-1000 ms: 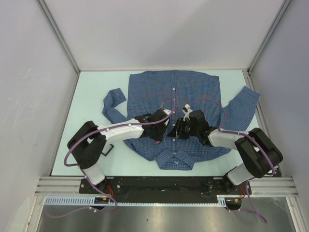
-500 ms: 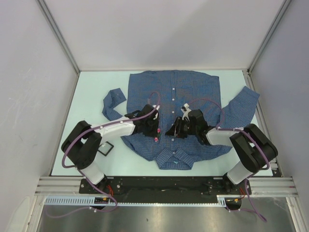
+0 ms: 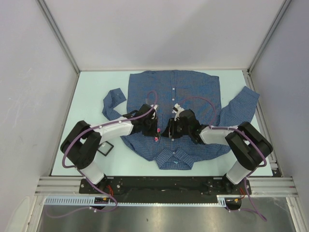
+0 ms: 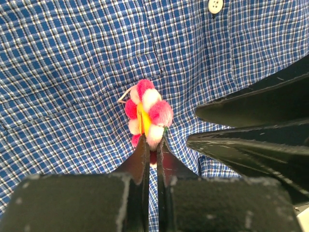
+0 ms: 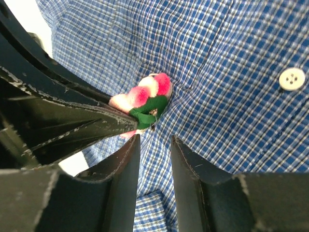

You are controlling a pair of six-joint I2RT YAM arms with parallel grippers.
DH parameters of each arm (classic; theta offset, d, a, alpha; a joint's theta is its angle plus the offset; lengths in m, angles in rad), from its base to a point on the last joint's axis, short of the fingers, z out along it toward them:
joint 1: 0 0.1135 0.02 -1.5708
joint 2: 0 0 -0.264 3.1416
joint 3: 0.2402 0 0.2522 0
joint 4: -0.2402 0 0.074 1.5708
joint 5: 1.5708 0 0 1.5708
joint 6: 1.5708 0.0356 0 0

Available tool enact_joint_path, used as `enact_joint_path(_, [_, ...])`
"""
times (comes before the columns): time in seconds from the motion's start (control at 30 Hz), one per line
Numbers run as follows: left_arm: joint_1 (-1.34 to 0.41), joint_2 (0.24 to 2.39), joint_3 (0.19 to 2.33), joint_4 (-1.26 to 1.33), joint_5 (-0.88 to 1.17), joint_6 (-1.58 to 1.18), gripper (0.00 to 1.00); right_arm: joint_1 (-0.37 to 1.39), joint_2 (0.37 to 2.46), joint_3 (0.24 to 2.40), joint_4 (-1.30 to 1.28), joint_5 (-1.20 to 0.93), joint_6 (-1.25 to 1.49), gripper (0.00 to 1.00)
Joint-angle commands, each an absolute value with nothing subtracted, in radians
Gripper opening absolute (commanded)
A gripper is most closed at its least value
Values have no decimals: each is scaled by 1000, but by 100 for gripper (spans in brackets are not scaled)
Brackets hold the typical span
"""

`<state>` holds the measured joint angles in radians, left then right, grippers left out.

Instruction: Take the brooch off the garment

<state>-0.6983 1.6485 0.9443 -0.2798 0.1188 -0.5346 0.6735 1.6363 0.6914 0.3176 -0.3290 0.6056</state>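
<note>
The garment (image 3: 193, 92), a blue checked shirt, lies flat on the pale table, collar towards me. The brooch (image 4: 146, 113), pink and white petals round a yellow centre, sits on the cloth and draws it into puckers. It also shows in the top view (image 3: 156, 139) and, with its green backing, in the right wrist view (image 5: 145, 99). My left gripper (image 4: 152, 145) is shut on the brooch's lower edge. My right gripper (image 5: 155, 140) is just right of it, its jaws narrowly apart with nothing between them. The two grippers nearly touch.
A small black square object (image 3: 105, 149) lies on the table left of the shirt's collar. White buttons (image 4: 215, 6) run down the shirt's front. The shirt's sleeves spread to the left (image 3: 112, 104) and right (image 3: 244, 104). Enclosure walls stand on three sides.
My left gripper still has the brooch in its tips. My right gripper moved left, close beside the left one.
</note>
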Motion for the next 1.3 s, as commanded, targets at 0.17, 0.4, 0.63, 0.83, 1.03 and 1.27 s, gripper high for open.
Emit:
enact_joint_path(0.17, [-680, 1686, 867, -227, 94, -548, 0, 816, 1632, 750, 273, 29, 465, 33])
enact_joint_path(0.4, [-669, 1671, 841, -203, 107, -549, 0, 873, 1658, 764, 281, 149, 439, 33])
enact_joint_path(0.63, [-667, 1669, 828, -187, 123, -548, 0, 877, 1689, 773, 319, 103, 417, 33])
enact_joint_path(0.83, [-667, 1674, 831, -186, 129, -545, 0, 881, 1697, 775, 342, 68, 385, 34])
enact_joint_path(1.03, [-667, 1683, 838, -193, 129, -545, 0, 879, 1704, 773, 376, 12, 354, 35])
enact_joint_path(1.27, [-667, 1687, 841, -196, 130, -543, 0, 885, 1684, 772, 357, -22, 351, 36])
